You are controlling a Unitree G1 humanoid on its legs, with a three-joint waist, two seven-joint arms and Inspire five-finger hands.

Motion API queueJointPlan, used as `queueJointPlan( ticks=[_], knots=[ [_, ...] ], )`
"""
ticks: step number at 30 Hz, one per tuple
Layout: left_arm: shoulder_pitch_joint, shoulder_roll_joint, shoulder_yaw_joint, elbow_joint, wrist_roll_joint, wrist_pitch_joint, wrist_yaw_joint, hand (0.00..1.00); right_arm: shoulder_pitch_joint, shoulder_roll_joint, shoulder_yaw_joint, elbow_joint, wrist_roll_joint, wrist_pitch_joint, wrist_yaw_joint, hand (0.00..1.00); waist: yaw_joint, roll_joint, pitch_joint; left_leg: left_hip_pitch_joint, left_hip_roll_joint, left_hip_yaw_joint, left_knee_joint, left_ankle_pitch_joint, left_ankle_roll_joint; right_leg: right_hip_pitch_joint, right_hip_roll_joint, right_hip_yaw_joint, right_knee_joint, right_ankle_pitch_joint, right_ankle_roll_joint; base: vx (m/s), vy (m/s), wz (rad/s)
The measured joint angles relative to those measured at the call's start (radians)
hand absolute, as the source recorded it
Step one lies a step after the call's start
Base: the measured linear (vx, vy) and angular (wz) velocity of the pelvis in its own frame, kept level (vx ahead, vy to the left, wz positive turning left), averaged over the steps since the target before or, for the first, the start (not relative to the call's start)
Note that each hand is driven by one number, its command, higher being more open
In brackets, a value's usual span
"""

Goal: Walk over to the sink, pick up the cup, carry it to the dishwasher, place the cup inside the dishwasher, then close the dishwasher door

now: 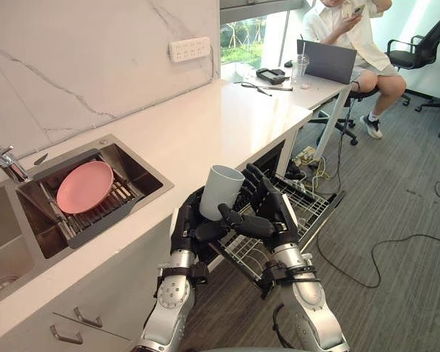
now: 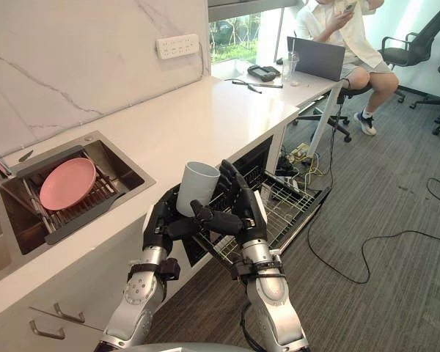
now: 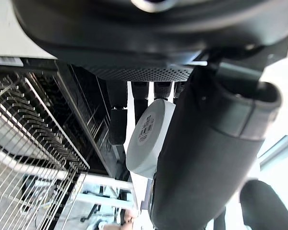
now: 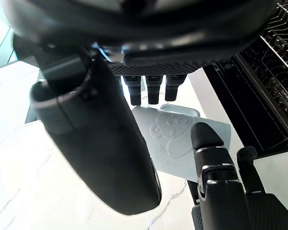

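White stone countertop (image 1: 205,125) runs along the wall, with the sink (image 1: 143,172) set into it and a pink plate (image 1: 85,186) resting on the sink's rack. Farther back, a person (image 1: 352,29) sits at a desk behind a laptop (image 1: 326,60).

I read the fetching part as finished. The cup (image 1: 221,189) is out of the sink and held upright in the air, off the counter's front edge and beside the dishwasher (image 1: 270,160). Both hands hold it. My left hand (image 1: 187,224) cradles the base with its fingers curled round the lower wall. My right hand (image 1: 271,209) wraps the far side, with its thumb crossing under and in front.

The wire basket (image 1: 312,209) is pulled out over the lowered door (image 1: 330,216). The cup sits above the basket's near end, not yet down among the wires.

By my judgement, what remains is lowering the cup into the basket, letting go with both hands, pushing the basket in and swinging the door up.
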Motion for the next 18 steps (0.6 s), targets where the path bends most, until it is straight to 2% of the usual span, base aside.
queueJointPlan(
  ticks=[10,18],
  knots=[
    [-0.002,0.001,-0.031,0.000,-0.010,0.000,0.000,0.30,-0.001,-0.004,0.011,0.000,0.069,0.000,-0.017,0.90,0.002,-0.009,-0.013,-0.002,0.000,-0.005,0.000,0.006,-0.002,0.000,0.000,-0.004,0.000,0.000,0.000,0.00,0.000,0.00],
    [-0.010,0.007,-0.059,0.000,-0.086,0.000,0.004,0.30,-0.010,-0.010,0.042,0.000,0.107,-0.003,-0.057,0.90,0.004,-0.014,-0.017,-0.004,0.000,-0.011,0.000,0.014,-0.003,-0.001,0.000,-0.009,0.000,0.001,-0.001,0.00,0.000,0.00]
  ],
)
